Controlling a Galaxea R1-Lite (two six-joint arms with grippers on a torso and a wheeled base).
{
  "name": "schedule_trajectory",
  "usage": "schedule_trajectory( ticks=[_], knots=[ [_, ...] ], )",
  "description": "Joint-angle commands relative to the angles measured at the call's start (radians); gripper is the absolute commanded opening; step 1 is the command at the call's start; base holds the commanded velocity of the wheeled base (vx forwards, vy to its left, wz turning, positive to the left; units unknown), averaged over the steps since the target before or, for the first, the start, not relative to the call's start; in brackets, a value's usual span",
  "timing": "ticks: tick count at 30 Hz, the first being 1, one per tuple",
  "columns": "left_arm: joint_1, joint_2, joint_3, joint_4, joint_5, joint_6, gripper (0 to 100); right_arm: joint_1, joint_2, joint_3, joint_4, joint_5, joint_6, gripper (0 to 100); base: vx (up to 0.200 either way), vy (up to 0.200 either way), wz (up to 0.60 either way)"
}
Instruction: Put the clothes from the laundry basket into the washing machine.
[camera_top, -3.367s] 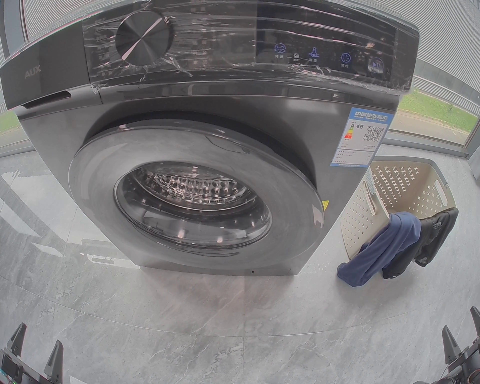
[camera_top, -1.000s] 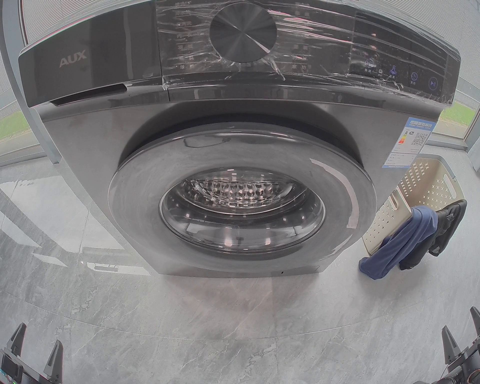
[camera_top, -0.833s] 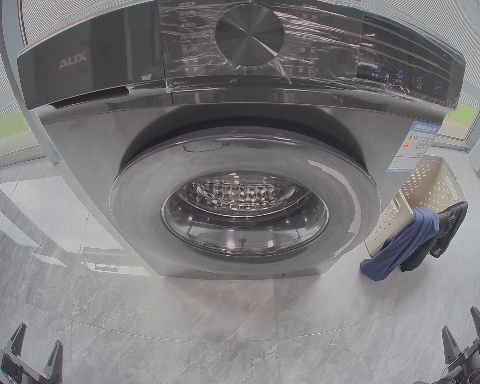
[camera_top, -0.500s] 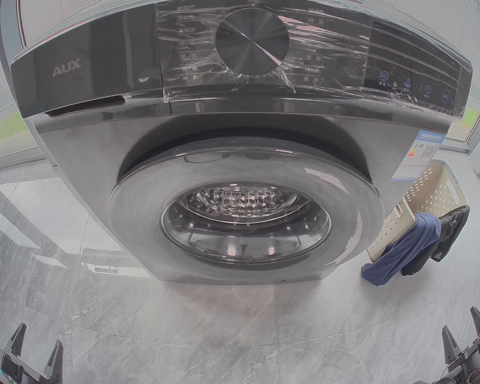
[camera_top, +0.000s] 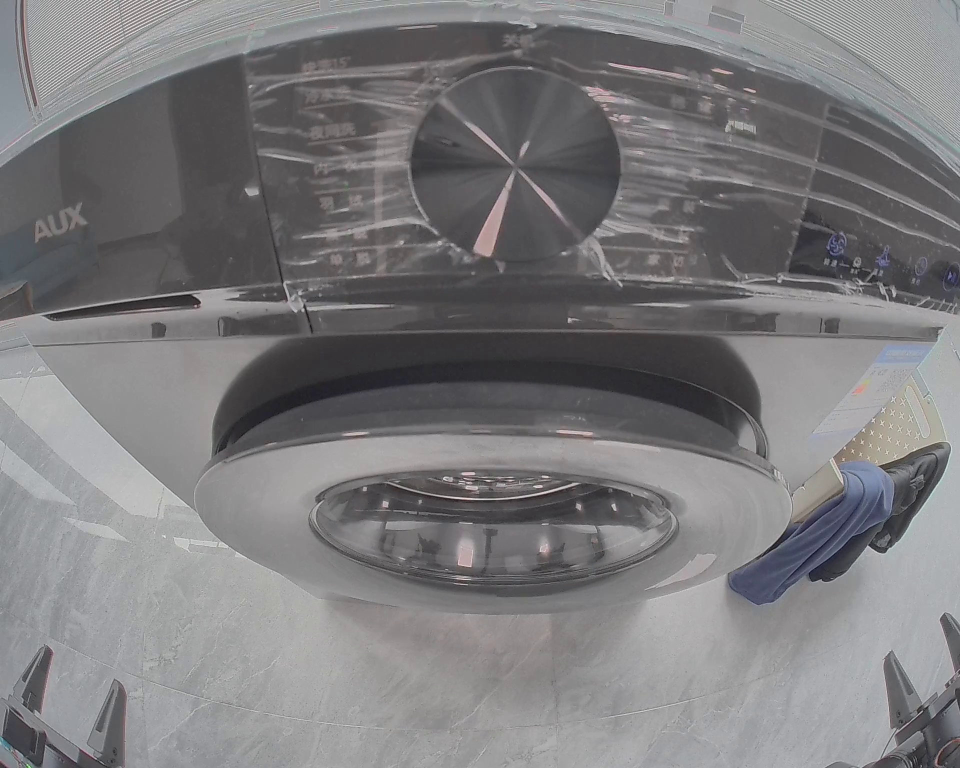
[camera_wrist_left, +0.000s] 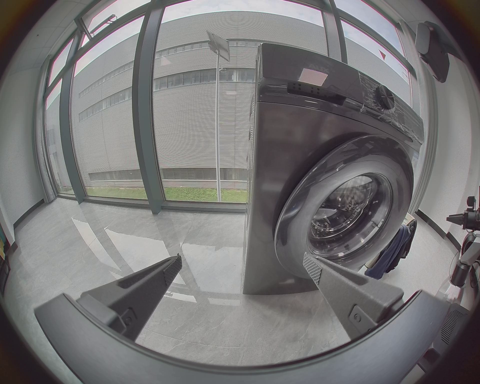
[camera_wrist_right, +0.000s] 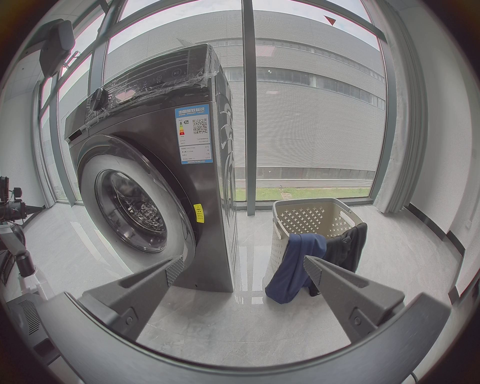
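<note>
1. Two garments hung over the near rim of the laundry basket (camera_wrist_right: 310, 217): a blue garment (camera_wrist_right: 295, 265) and, touching it on the side away from the machine, a black garment (camera_wrist_right: 347, 247).
2. The basket stood on the floor (camera_top: 450, 680) just beside the right flank of the washing machine (camera_top: 500, 350). It was to the robot's right of the round door (camera_top: 490, 520), which appeared shut.
3. Each garment's long axis ran down from the rim toward the floor. The lower end of the blue one reached the floor.
4. The right gripper (camera_top: 920, 660) sat low at the robot's right, its jaws spread wide and holding nothing. The garments lay ahead of it.
5. The left gripper (camera_top: 75, 690) sat low at the robot's left, jaws likewise wide and empty. The machine's full front stood between it and the basket.
6. Judgement: the right arm was the nearer one for a pick. The door likely needed opening before any loading.
</note>
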Motion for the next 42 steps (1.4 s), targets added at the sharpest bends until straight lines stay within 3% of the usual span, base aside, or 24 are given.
schedule_trajectory(
  ticks=[1,11,12,15,18,20,21,23,26,27,28,29,30,37,42],
  knots=[
    [0.0,-0.012,0.015,0.0,0.0,0.0,100,-0.001,-0.015,0.016,0.001,0.001,-0.002,100,0.0,0.0,0.0],
    [0.0,-0.012,0.015,0.0,0.0,0.0,100,-0.001,-0.016,-0.016,-0.019,0.004,0.001,100,0.0,0.0,0.0],
    [0.0,-0.012,0.015,0.0,0.0,0.0,100,0.015,0.057,-0.176,-0.063,-0.012,0.023,100,0.0,0.0,0.0],
    [0.0,-0.012,0.015,0.0,0.0,0.0,100,0.041,0.192,-0.248,-0.055,-0.014,0.041,100,0.0,0.0,0.0],
    [0.0,-0.012,0.015,0.0,0.0,0.0,100,0.071,0.307,-0.214,-0.032,0.034,0.05,100,0.0,0.0,0.0],
    [0.0,-0.012,0.015,0.0,0.0,0.001,100,0.114,0.445,-0.176,-0.048,0.112,0.061,100,0.2,0.0,0.0],
    [0.0,-0.012,0.015,0.0,0.0,0.0,100,0.119,0.462,-0.174,-0.049,0.119,0.064,100,0.2,0.0,0.0],
    [0.0,-0.012,0.015,0.0,0.0,0.0,100,0.148,0.602,-0.173,-0.058,0.175,0.084,100,0.0,0.0,0.0],
    [-0.002,-0.012,0.015,0.0,0.0,0.0,100,0.16,0.64,-0.173,-0.063,0.192,0.083,100,0.0,0.0,0.0],
    [-0.002,-0.012,0.015,0.0,0.0,0.0,100,0.249,0.738,-0.179,-0.115,0.261,0.072,100,0.0,0.0,0.0],
    [0.0,-0.012,0.015,0.0,0.0,0.0,100,0.269,0.752,-0.18,-0.127,0.267,0.07,100,0.0,0.0,0.0],
    [0.0,-0.012,0.015,0.0,0.0,0.0,100,0.346,0.806,-0.185,-0.186,0.267,0.08,100,0.0,0.0,0.0],
    [0.0,-0.012,0.015,0.0,0.0,0.0,100,0.372,0.837,-0.185,-0.213,0.262,0.083,100,0.0,0.0,0.0],
    [0.0,-0.012,0.015,0.0,0.0,0.0,100,0.438,1.056,-0.191,-0.479,0.216,0.115,100,0.0,0.0,0.0],
    [0.0,-0.012,0.015,0.0,0.0,0.0,100,0.529,1.177,-0.194,-0.603,0.106,0.187,100,0.0,0.0,0.0]
  ],
)
